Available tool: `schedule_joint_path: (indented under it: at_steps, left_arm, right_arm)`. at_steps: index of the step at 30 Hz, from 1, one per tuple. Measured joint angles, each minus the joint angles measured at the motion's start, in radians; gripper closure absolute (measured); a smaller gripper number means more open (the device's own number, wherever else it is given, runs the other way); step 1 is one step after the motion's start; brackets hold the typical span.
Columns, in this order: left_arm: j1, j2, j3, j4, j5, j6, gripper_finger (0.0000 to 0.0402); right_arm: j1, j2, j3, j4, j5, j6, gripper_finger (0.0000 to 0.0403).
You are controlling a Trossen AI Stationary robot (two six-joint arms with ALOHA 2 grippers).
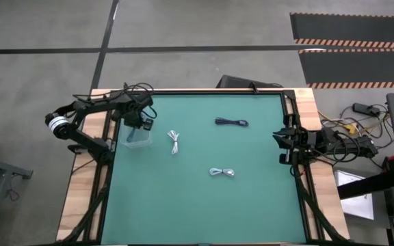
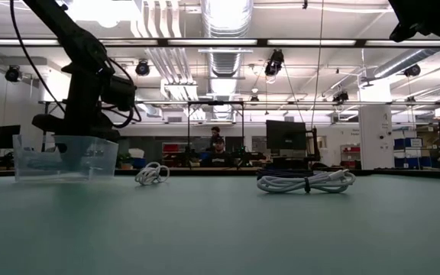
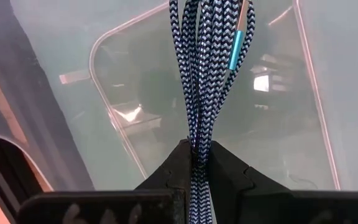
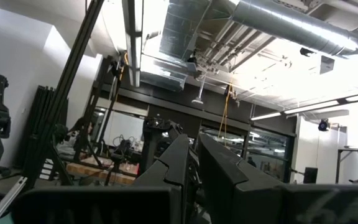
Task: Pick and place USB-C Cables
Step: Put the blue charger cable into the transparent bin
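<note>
High view: left gripper (image 1: 140,123) sits over the clear plastic bin (image 1: 139,139) at the left side of the green table (image 1: 204,205)
Left gripper: fingers pinched tight on a braided navy-and-white cable (image 3: 205,74), held at one end of the bundle
Key relation: the bundle's long axis runs straight out from the fingertips toward the bin floor, so the drop spot lies directly beyond the cable (judging by the bin rim framing it in the left wrist view)
Next move, as a judgement: part the fingers and let it fall inside the walls
White cable (image 1: 174,141): on the table just beside the bin, nearer the left arm
Pale silvery-blue cable (image 1: 222,173): mid-table, long axis across the table
Black cable (image 1: 232,122): far side of the mat, lying across the table, roughly between the arms
Right gripper (image 1: 280,142): parked at the right table edge, fingers closed on nothing
Writing: none readable on cables or bin
</note>
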Motion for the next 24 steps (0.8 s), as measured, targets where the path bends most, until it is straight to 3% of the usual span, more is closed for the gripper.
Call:
schedule_joint_path:
  at_steps: [24]
  left_arm:
    - [0.0, 0.0, -0.002, 0.017, -0.014, 0.0, 0.0378]
  right_arm:
    - [0.0, 0.0, 0.0, 0.0, 0.002, 0.0, 0.0376]
